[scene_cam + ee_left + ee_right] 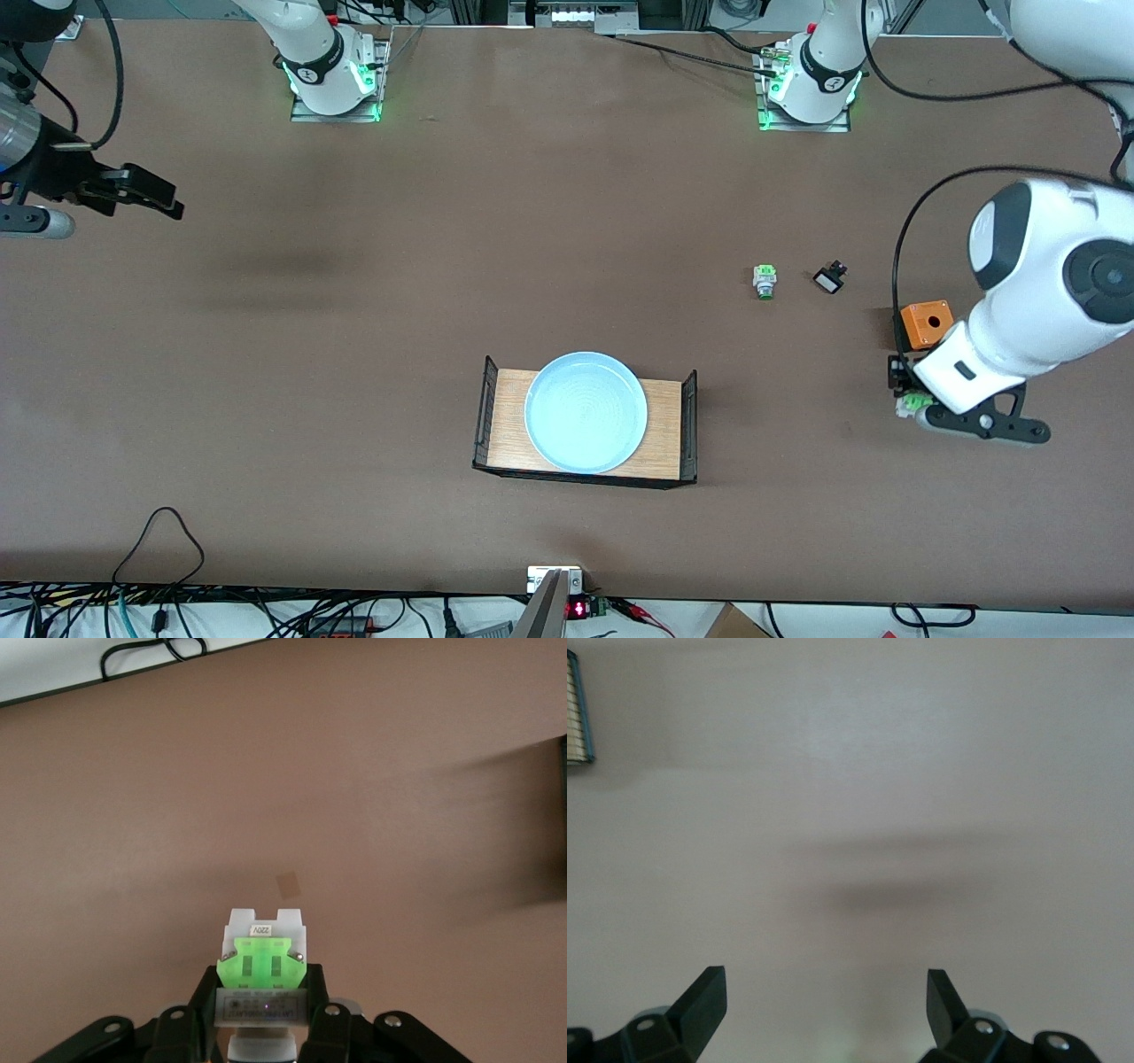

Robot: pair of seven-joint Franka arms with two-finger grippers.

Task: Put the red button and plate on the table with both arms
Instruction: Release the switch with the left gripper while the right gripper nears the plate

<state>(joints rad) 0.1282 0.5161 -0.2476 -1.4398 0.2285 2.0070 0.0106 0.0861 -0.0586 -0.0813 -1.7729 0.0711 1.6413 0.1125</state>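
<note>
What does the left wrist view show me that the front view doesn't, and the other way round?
Only the left wrist view shows the left gripper shut on the button's green block and whitish body. Only the front view shows the plate on the wooden tray, the green-capped switch, the orange box and the open right gripper. Both show the held button over bare table.

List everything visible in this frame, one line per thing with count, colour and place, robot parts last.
plate: one, light blue, on the wooden tray.
wooden tray: one, light wood with black wire ends, on the table nearer the front camera.
green-capped switch: one, on the table toward the left arm's end.
black-and-white part: one, beside that switch.
orange box: one, by the left gripper.
red button: one, green block and whitish body showing, held in the left gripper.
table: one, brown.
left gripper: black, shut on the button.
right gripper: black, open, over bare table at the right arm's end.
</note>
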